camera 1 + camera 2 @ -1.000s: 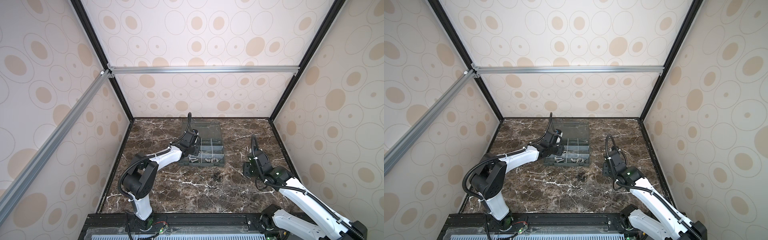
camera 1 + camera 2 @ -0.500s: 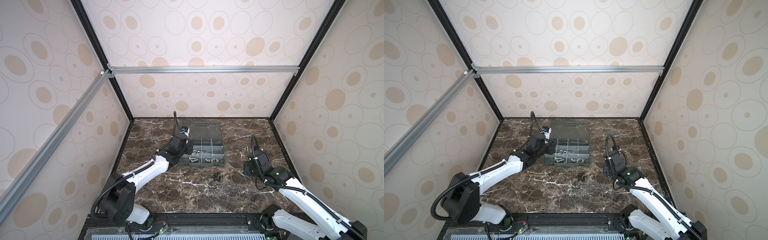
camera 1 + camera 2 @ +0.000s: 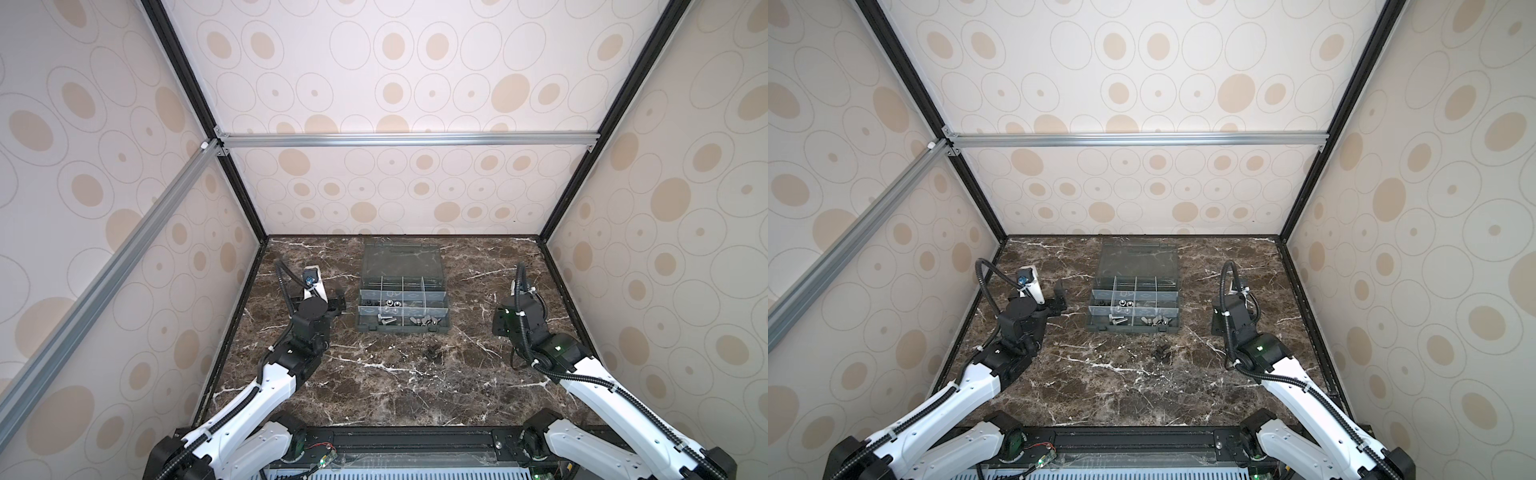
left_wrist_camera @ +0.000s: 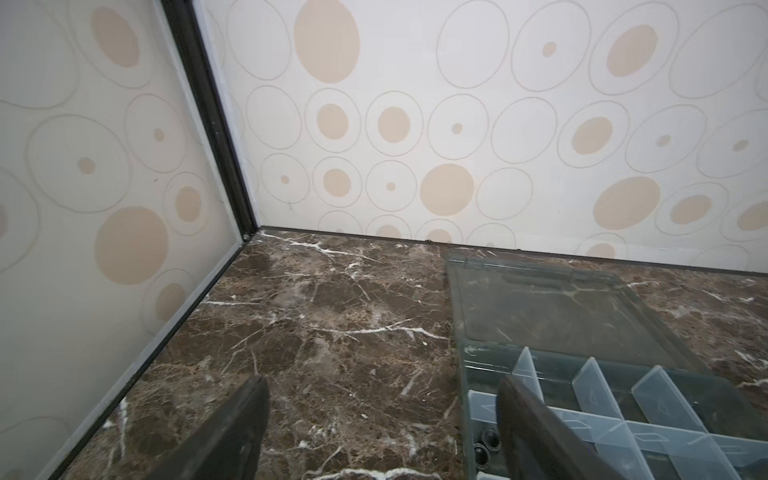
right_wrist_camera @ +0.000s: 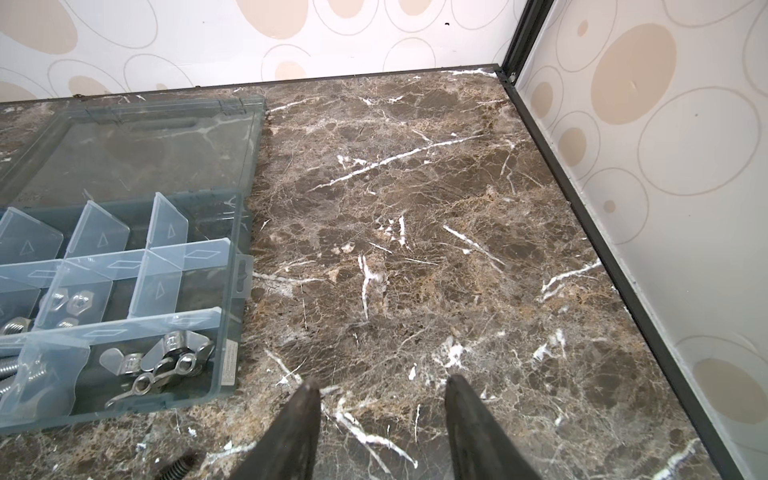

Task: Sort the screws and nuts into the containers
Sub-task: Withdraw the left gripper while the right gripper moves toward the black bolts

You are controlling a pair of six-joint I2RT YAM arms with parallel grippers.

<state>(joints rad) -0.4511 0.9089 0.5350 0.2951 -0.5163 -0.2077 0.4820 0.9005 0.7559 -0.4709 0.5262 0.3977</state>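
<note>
The containers are the cells of a dark grey organizer box (image 3: pixel 445 320) (image 3: pixel 1176 320) standing at mid-table in both top views. Hex nuts (image 5: pixel 79 303) lie in a middle cell, and two dark nuts (image 4: pixel 486 437) lie by the box's left wall. Silvery screws (image 5: pixel 10 365) fill a front cell, with wing nuts (image 5: pixel 166 357) in the cell beside them. A dark threaded piece (image 5: pixel 178 465) (image 3: pixel 432 353) lies loose on the marble in front of the box. My left gripper (image 4: pixel 381 384) (image 3: pixel 1061 297) is open and empty left of the box. My right gripper (image 5: pixel 380 384) hangs open and empty right of it.
The box's clear lid (image 3: pixel 401 262) lies flat on the marble behind the cells. Enclosure walls with black frame posts (image 4: pixel 216 137) (image 5: pixel 519 37) close in the table on the left, back and right. Bare marble (image 3: pixel 374 386) stretches in front of the box.
My left gripper has drawn back out of the box to its left side and has opened wide. The right arm has hardly moved.
</note>
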